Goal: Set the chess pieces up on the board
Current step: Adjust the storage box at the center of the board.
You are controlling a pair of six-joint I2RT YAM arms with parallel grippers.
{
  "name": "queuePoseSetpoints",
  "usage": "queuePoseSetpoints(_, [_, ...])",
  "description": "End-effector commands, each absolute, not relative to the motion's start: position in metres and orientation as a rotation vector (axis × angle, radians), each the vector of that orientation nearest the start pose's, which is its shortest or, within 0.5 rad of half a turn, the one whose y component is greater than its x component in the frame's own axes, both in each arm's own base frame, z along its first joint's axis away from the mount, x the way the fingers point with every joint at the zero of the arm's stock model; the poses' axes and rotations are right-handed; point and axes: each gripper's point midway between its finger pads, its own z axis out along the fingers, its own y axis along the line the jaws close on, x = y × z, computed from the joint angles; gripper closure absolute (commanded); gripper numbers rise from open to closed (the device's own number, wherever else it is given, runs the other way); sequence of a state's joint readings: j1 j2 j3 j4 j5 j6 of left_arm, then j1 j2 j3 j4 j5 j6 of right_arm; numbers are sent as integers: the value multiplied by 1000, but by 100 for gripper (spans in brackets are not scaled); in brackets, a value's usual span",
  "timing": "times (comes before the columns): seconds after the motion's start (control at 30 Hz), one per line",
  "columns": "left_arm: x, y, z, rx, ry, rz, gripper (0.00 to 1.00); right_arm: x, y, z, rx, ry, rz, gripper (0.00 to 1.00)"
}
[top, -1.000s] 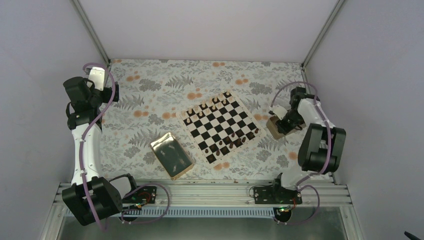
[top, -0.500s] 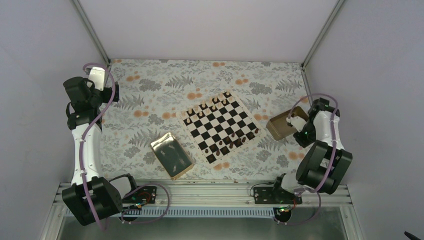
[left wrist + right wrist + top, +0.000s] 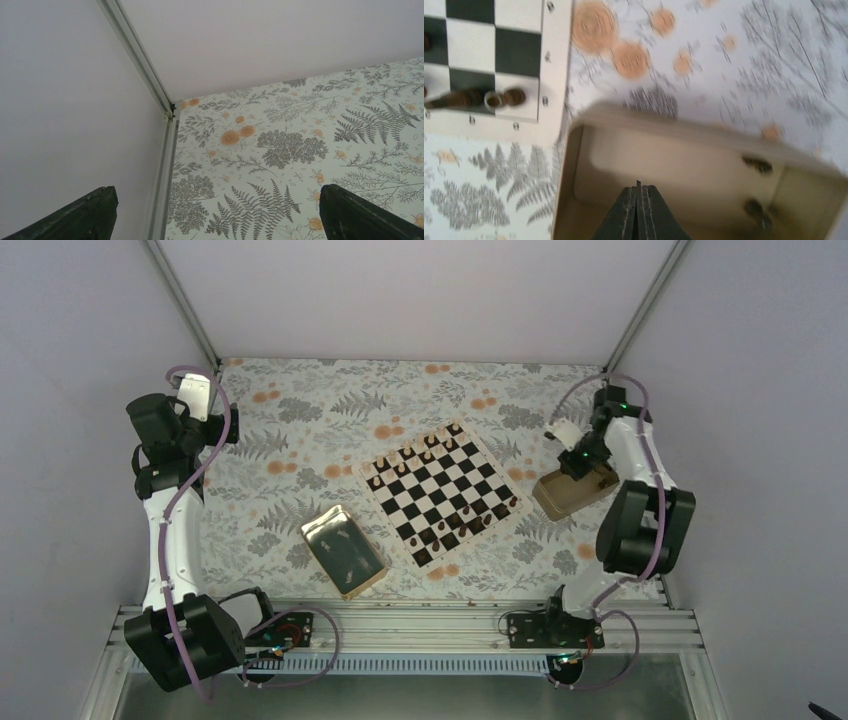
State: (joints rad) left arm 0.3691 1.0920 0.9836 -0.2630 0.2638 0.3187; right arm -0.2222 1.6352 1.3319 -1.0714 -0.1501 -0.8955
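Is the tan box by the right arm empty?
Not empty: the right wrist view shows two blurred dark pieces inside the tan box.

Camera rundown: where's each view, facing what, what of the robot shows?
Top external: above and behind the bases, looking down on chessboard, gold tray, tan box; left arm, right arm show.
Left wrist: raised, facing the table's far-left corner; open fingers at bottom corners.
Right wrist: over the tan box, looking down; shut fingers.
Shared: top and right wrist both show box and chessboard.

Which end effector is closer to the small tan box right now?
Right. The right end effector, shut, points down into the box. The left end effector is open near the left wall, across the board from the box.
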Motion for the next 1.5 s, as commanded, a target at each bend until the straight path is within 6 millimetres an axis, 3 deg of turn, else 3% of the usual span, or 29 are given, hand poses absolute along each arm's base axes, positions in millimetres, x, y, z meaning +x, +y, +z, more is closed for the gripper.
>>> queuePoseSetpoints(0.0, [360, 91, 311, 120, 1875, 202, 0, 375, -15, 117, -991, 2640, 89, 96])
queuePoseSetpoints(0.13, [359, 91, 307, 120, 1879, 199, 0, 397, -1, 108, -1013, 2614, 92, 96])
queuePoseSetpoints(0.33, [360, 90, 308, 127, 1877, 193, 0, 396, 5, 77, -1060, 2683, 75, 96])
queuePoseSetpoints(0.47, [361, 89, 307, 132, 1878, 184, 0, 373, -3, 60, -1096, 2752, 30, 96])
queuePoseSetpoints(0.6, [362, 88, 306, 136, 1881, 178, 0, 343, -5, 60, -1137, 2788, 20, 96])
queuePoseSetpoints(0.9, [360, 88, 306, 136, 1880, 183, 0, 251, -21, 55, -1177, 2934, -70, 96])
queuePoseSetpoints(1.1, [360, 89, 307, 135, 1877, 187, 0, 207, -41, 70, -1129, 2980, -150, 96])
queuePoseSetpoints(1.2, [361, 89, 305, 134, 1879, 188, 0, 199, -48, 80, -1101, 2978, -142, 96])
queuePoseSetpoints(1.27, [361, 89, 306, 135, 1877, 190, 0, 206, -38, 97, -1097, 2900, -58, 96])
queuePoseSetpoints(1.37, [359, 89, 309, 136, 1871, 196, 0, 233, -35, 133, -1011, 2752, -12, 91])
queuePoseSetpoints(1.47, [358, 89, 312, 134, 1866, 201, 0, 247, -40, 144, -945, 2730, 25, 79])
